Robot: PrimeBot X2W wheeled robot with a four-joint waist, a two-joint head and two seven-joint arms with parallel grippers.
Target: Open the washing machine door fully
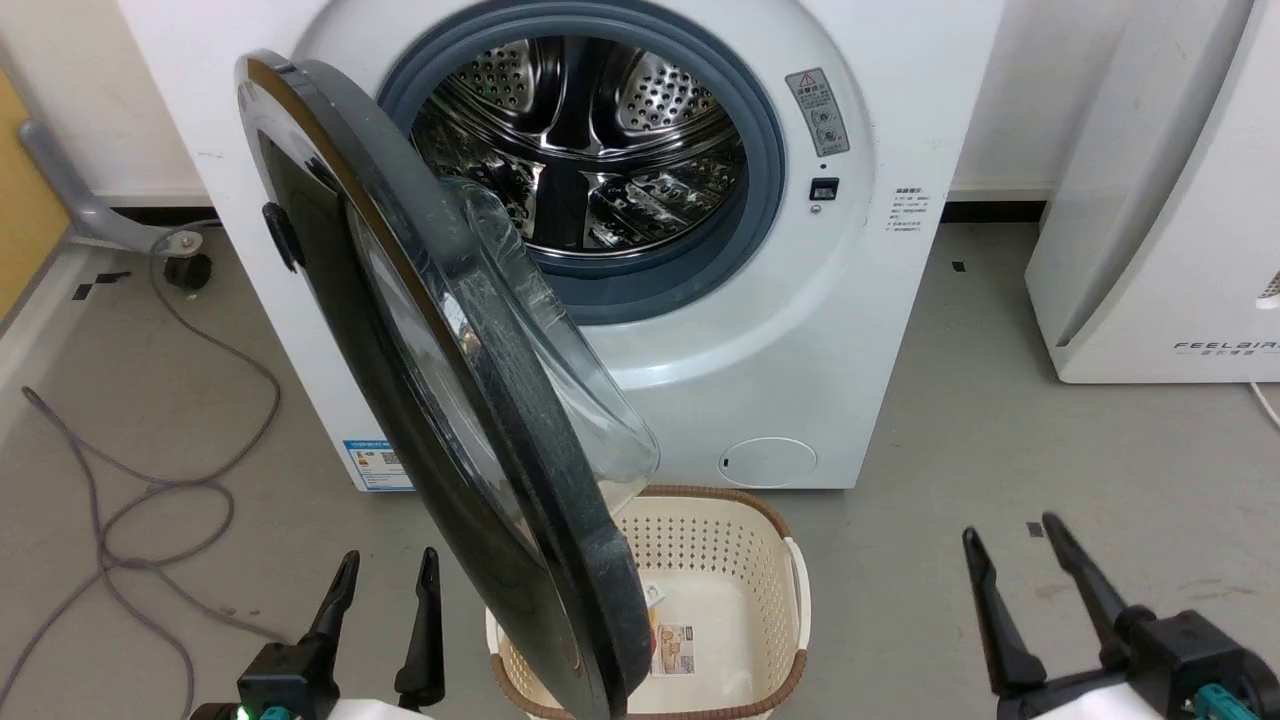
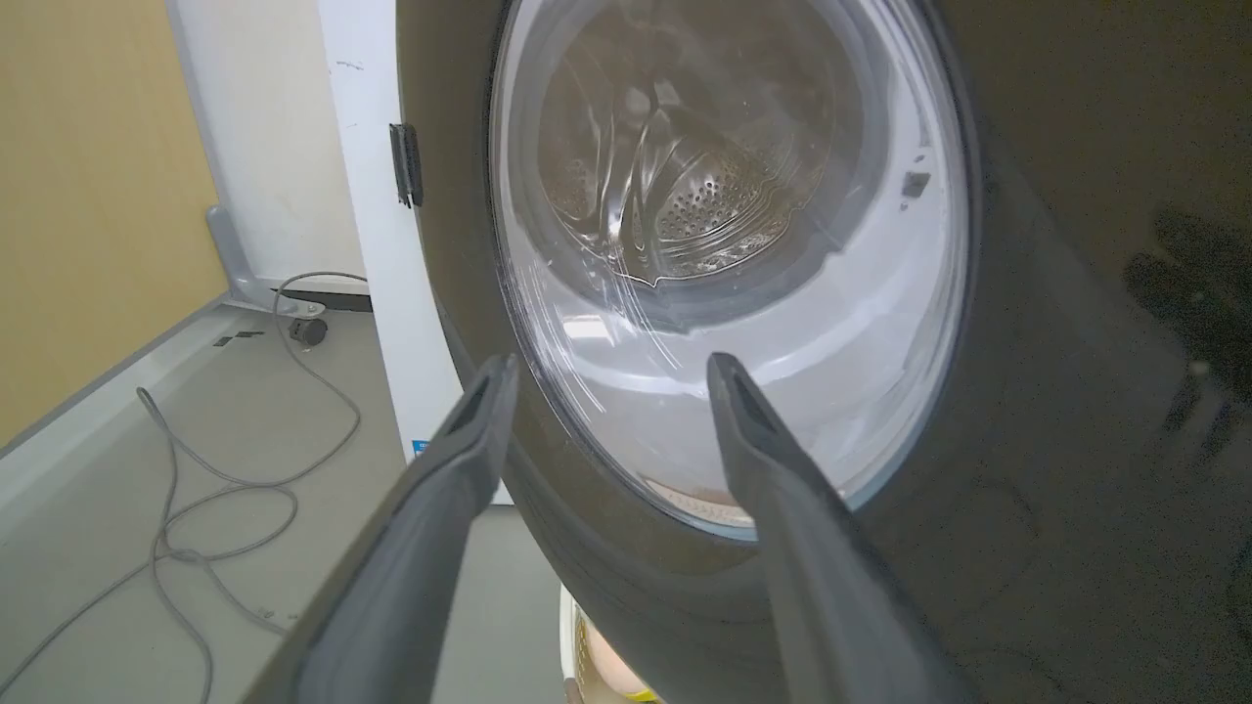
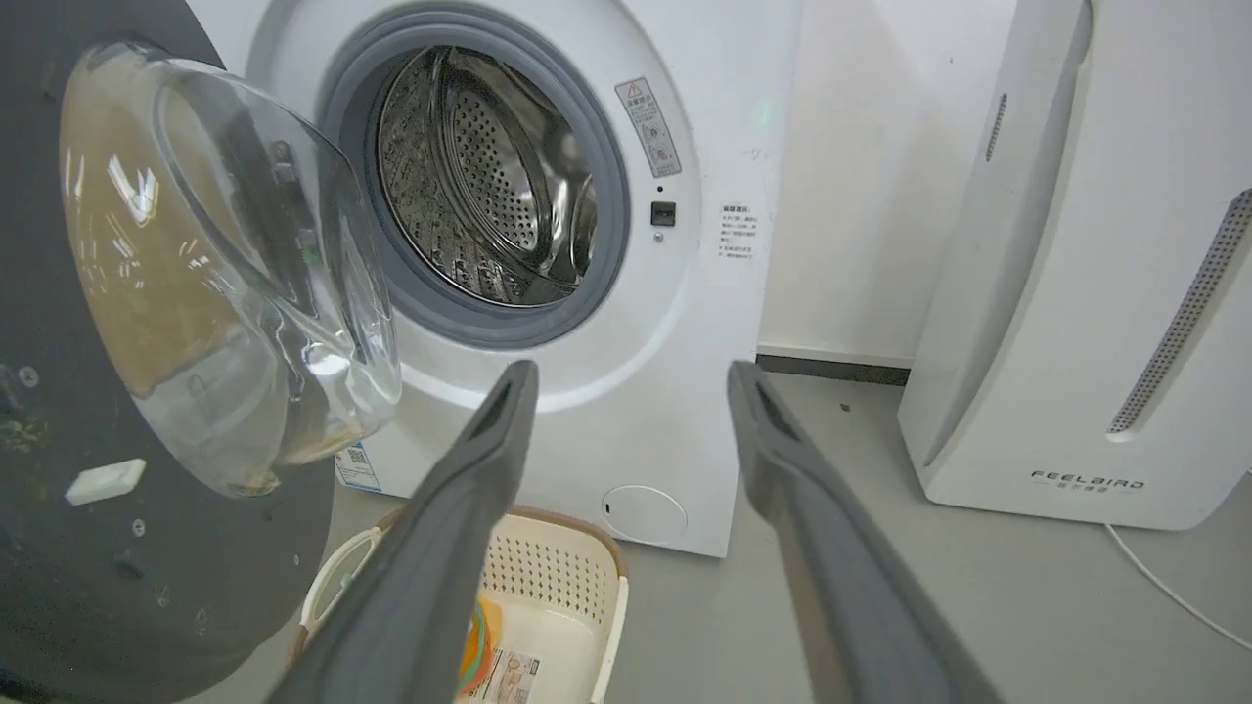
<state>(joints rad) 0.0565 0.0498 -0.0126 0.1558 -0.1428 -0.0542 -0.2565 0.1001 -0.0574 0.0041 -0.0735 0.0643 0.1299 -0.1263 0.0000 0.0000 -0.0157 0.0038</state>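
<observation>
The white washing machine (image 1: 800,330) stands ahead with its steel drum (image 1: 590,140) exposed inside a grey gasket. The washing machine door (image 1: 420,340) is swung out about halfway on its left hinge, glossy black front to the left, clear glass bowl (image 1: 560,340) bulging right. My left gripper (image 1: 388,570) is open at the lower left, on the door's outer side and apart from it. In the left wrist view the left gripper (image 2: 608,367) points at the door (image 2: 1027,411). My right gripper (image 1: 1010,535) is open at the lower right. The right wrist view has the right gripper (image 3: 631,376) before the washing machine (image 3: 685,342) and the door (image 3: 147,548).
A cream laundry basket (image 1: 770,560) with a brown rim sits on the floor under the door's lower edge. A white FEELBIRD appliance (image 1: 1170,230) stands to the right. Grey cables (image 1: 160,490) loop over the floor at the left, near a caster (image 1: 188,270).
</observation>
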